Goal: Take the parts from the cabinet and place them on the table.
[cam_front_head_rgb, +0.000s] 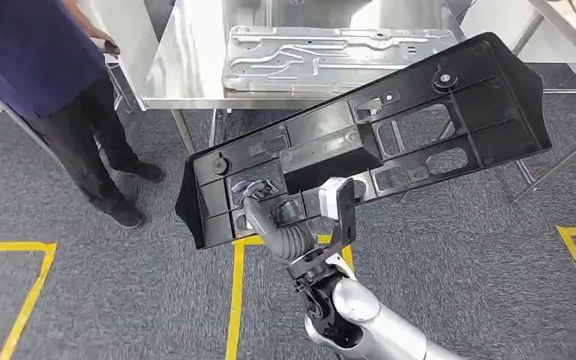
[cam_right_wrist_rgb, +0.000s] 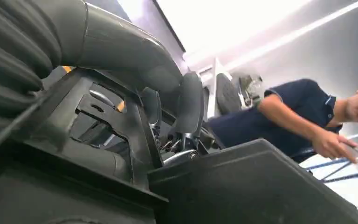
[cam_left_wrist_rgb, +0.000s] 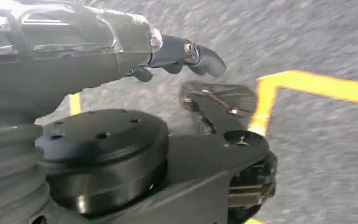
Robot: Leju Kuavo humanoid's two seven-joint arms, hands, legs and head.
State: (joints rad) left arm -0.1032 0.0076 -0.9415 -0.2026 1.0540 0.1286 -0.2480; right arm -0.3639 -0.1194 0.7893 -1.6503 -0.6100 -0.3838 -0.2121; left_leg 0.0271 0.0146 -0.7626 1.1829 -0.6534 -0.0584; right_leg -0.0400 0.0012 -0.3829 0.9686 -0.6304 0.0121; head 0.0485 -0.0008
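Right robot hand (cam_front_head_rgb: 270,214) carries a black panel (cam_front_head_rgb: 367,139) toward the steel counter (cam_front_head_rgb: 187,67)

The right robot hand grasps the panel near its left end, fingers hooked into a ribbed recess, as the right wrist view also shows; the panel hangs tilted above the grey carpet, its far edge close to the counter's near edge, where a metal plate (cam_front_head_rgb: 322,56) already lies; the left robot hand (cam_left_wrist_rgb: 186,53) hangs over the floor holding nothing, fingers nearly straight. A person (cam_front_head_rgb: 52,82) stands at far left beside the counter. The grip sits well off the panel's middle, so the long right end could swing or slip free; that end could also catch the counter's edge or strike the plate when lowered.
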